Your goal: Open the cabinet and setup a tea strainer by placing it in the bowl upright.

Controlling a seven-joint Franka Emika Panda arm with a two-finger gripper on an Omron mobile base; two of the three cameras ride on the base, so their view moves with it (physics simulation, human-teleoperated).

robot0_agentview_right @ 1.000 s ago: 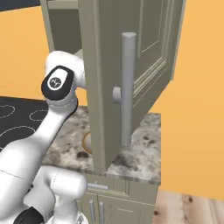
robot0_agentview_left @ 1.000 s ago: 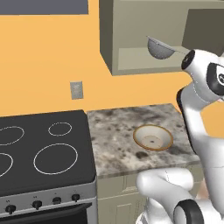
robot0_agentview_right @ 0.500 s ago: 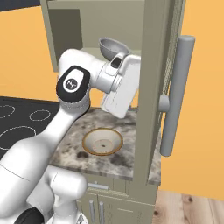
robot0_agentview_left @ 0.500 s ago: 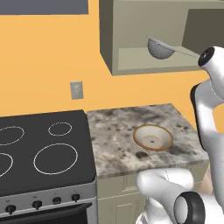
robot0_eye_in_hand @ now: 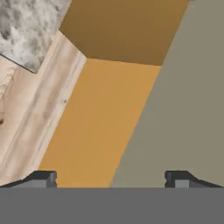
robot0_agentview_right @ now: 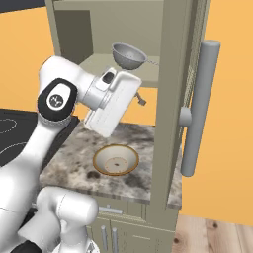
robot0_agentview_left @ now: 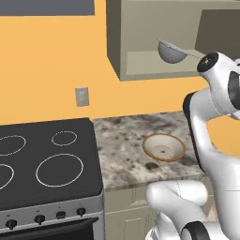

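The cabinet [robot0_agentview_left: 154, 28] on the wall stands open, and its door [robot0_agentview_right: 173, 99] is swung out edge-on with the silver bar handle [robot0_agentview_right: 200, 108] on its outer side. On the shelf inside rests the tea strainer [robot0_agentview_left: 171, 50] [robot0_agentview_right: 129, 55], its thin handle pointing right. Below it on the counter sits the tan-rimmed bowl [robot0_agentview_left: 163, 147] [robot0_agentview_right: 116, 159], with nothing in it. My gripper [robot0_agentview_right: 141, 100] hangs under the shelf, just left of the door. In the hand view its fingertips [robot0_eye_in_hand: 41, 178] stand far apart, so the gripper [robot0_eye_in_hand: 110, 179] is open and holds nothing. The door's grey-green face [robot0_eye_in_hand: 183, 109] lies ahead.
A black stovetop [robot0_agentview_left: 42, 159] lies left of the speckled counter [robot0_agentview_left: 122, 145]. A wall outlet [robot0_agentview_left: 82, 96] sits on the orange wall. Wooden floor [robot0_agentview_right: 217, 232] shows right of the lower counter cabinets [robot0_agentview_right: 133, 232].
The cabinet door has swung much wider, from half across the opening to edge-on. My hand was hidden behind the door and now shows under the shelf, still open.
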